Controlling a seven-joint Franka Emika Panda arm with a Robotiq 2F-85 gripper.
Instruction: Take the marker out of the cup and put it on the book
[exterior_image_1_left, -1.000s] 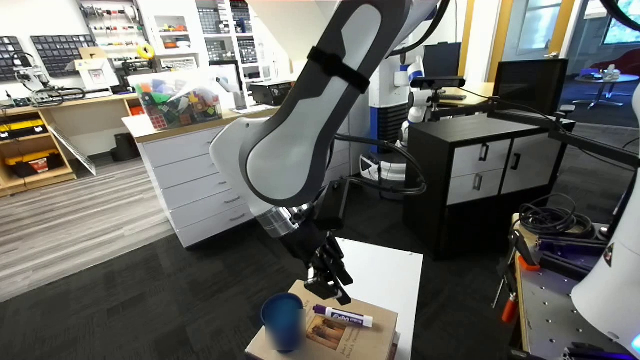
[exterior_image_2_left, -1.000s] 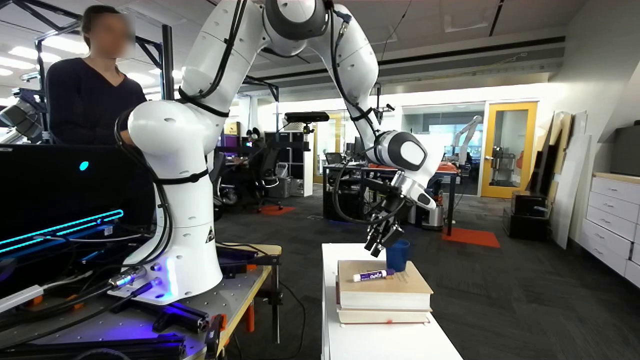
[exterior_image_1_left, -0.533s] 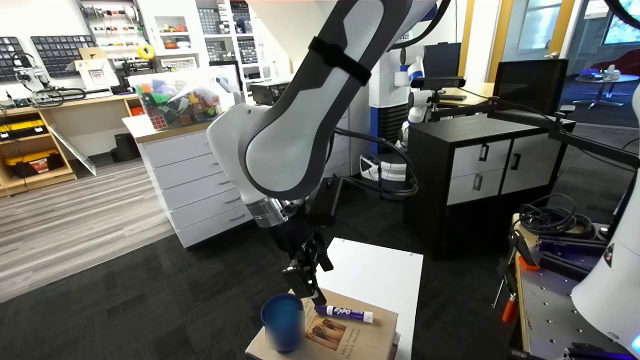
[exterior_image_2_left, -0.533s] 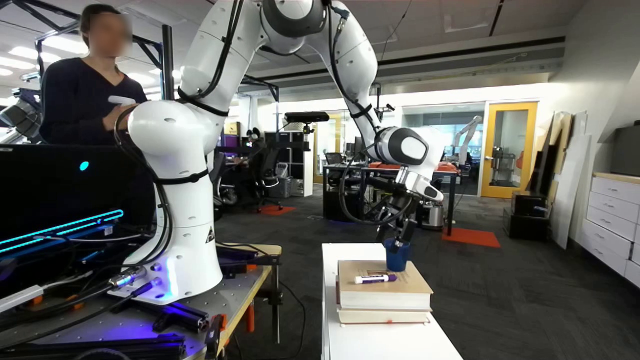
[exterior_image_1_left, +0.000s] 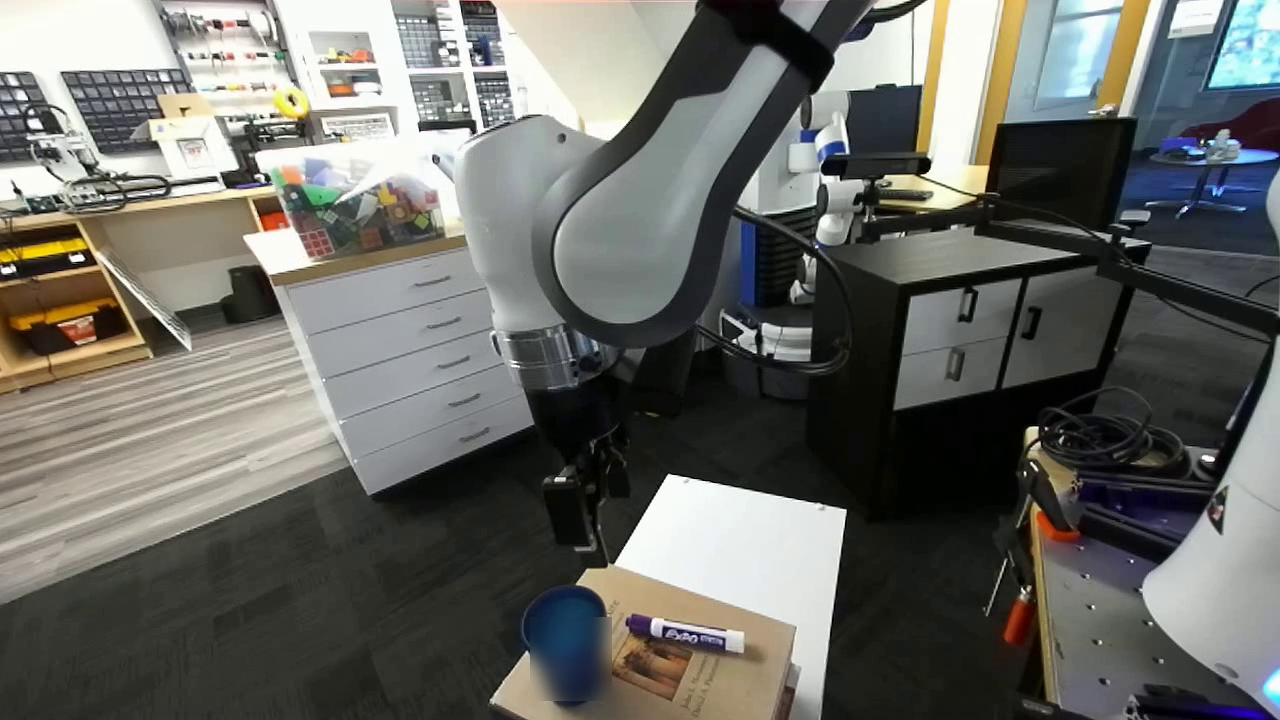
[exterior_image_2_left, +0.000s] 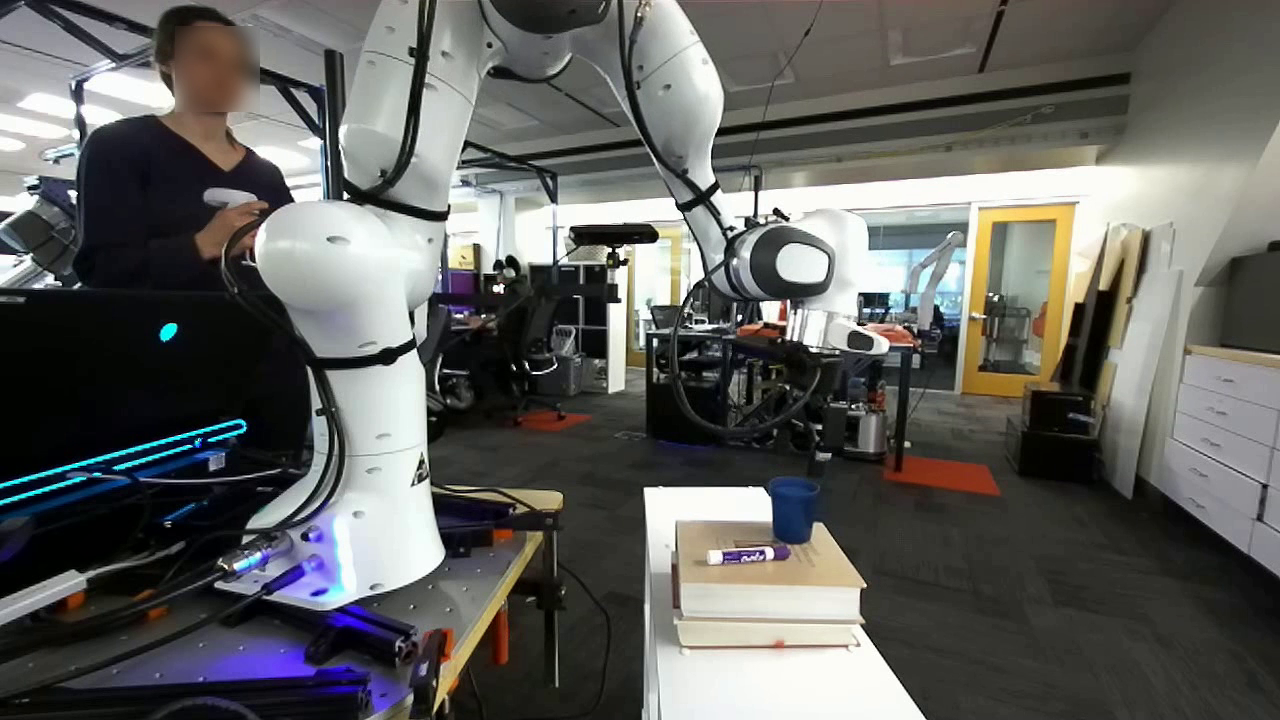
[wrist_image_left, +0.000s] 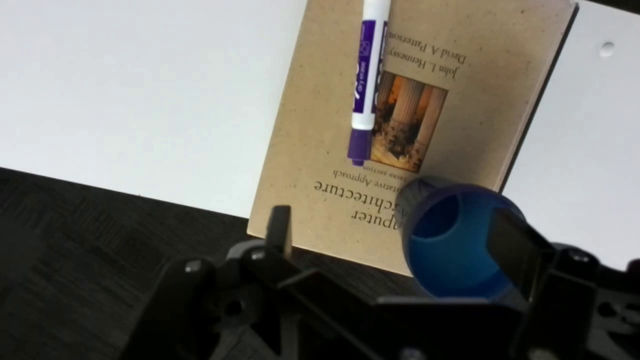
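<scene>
The purple and white marker (wrist_image_left: 369, 75) lies flat on the tan cover of the book (wrist_image_left: 310, 140), and it shows there in both exterior views too (exterior_image_1_left: 685, 634) (exterior_image_2_left: 747, 554). Upright on the same book, near one corner, stands the blue cup (exterior_image_1_left: 565, 640) (exterior_image_2_left: 795, 512); in the wrist view nothing shows inside the cup (wrist_image_left: 450, 255). My gripper (exterior_image_1_left: 600, 530) hangs above the book stack, pointing down, apart from marker and cup. Its fingers are spread wide with nothing gripped; in the wrist view the right finger (wrist_image_left: 515, 245) covers part of the cup.
The book rests on another thick book (exterior_image_2_left: 750, 635) on a white table (exterior_image_1_left: 740, 540). Dark carpet surrounds the table. The robot's bench (exterior_image_2_left: 480, 590) stands beside it, with cables and tools on top. A person (exterior_image_2_left: 190, 200) stands behind the arm.
My gripper has risen from just above the marker and swung to the cup's side, turning more upright, its fingers spreading. The marker rocked slightly but stays on the book; the cup stayed put.
</scene>
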